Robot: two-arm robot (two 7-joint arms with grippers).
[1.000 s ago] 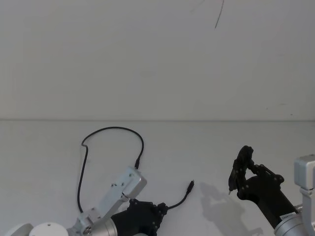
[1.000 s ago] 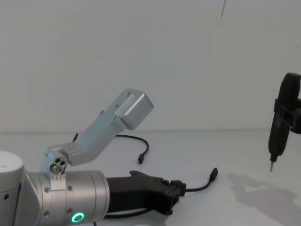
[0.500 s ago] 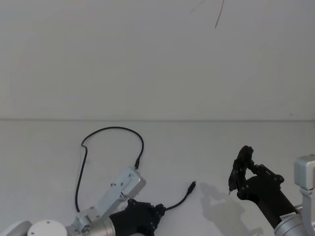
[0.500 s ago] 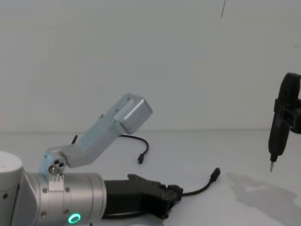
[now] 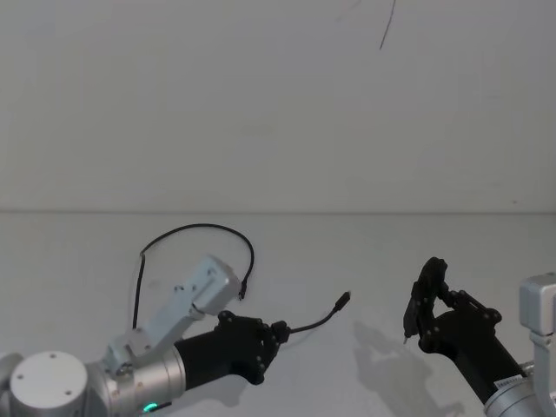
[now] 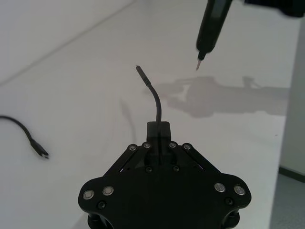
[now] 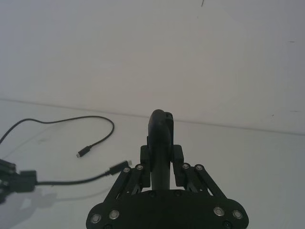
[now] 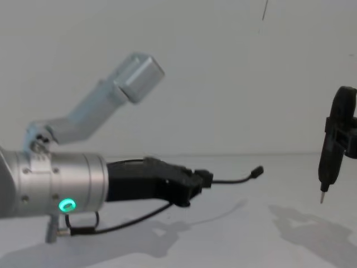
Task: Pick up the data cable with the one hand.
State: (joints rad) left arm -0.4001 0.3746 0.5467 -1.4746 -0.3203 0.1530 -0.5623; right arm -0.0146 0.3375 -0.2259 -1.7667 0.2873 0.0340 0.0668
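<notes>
The data cable (image 5: 200,228) is a thin black cord looped on the white table. My left gripper (image 5: 273,334), the black angular one on the silver arm with the green ring light, is shut on it a short way behind one plug (image 5: 345,299). That plug (image 8: 256,171) sticks out forward, held off the table past the left gripper (image 8: 204,178). A slack stretch of the data cable (image 8: 128,223) hangs below the arm. The other plug (image 6: 43,153) lies on the table. In the left wrist view the data cable (image 6: 157,102) curves up out of the left gripper (image 6: 158,130).
My right gripper (image 5: 426,295) hovers at the right above the table, shut on a slim black tool with a pointed metal tip (image 8: 322,197), and casts a shadow (image 5: 387,360) below it. In the right wrist view this tool (image 7: 159,138) stands between the fingers. A white wall rises behind the table.
My left arm has risen and swung, lifting the gripped cable end off the table; the plug now points forward in the air. The right arm has not moved.
</notes>
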